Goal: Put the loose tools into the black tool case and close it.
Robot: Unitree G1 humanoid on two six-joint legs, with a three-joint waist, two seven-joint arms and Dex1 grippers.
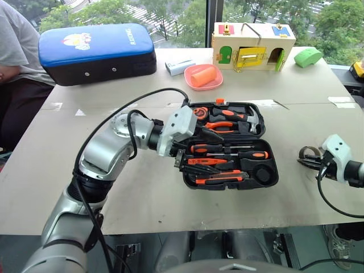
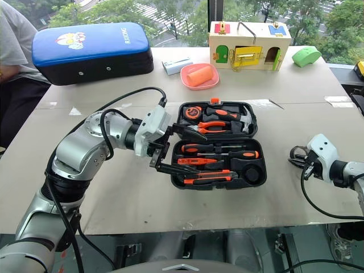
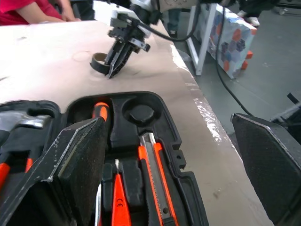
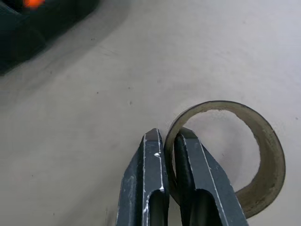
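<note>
The right tool (image 4: 164, 139) is pinching the wall of the small dark tape roll (image 4: 263, 155), with 1 finger inside the ring and 1 outside, its 2 black fingers pressed nearly together on the thin band. The roll is held tilted just above the tabletop (image 1: 142, 193), extending ahead of this tool's tips, and the black tool case (image 1: 267, 182) is sitting well apart from it, off toward the left tool's side.

The left tool (image 2: 176, 149) is hovering with its fingers spread wide at the near edge of the open case, 1 finger reaching over the lid half and the other over the base half. Just ahead of its fingertips, the orange-and-black utility knife (image 1: 219, 177) is lying in the front recess of the base. Beyond that are sitting the slim orange tester screwdriver (image 1: 207, 161) and 2 black-and-orange-handled screwdrivers (image 1: 253, 154) in their slots. A round recess (image 3: 141, 113) at the far corner of the base, past the knife, is standing unfilled. The lid half is holding pliers (image 1: 224, 125), a hammer (image 1: 250, 116) and a tape measure (image 1: 199, 112).

Further across the tabletop, beyond the case from the left tool, are resting a blue-topped padded case (image 1: 96, 51), a pink dish (image 1: 203, 77) and a wooden latch box (image 1: 253, 45).
</note>
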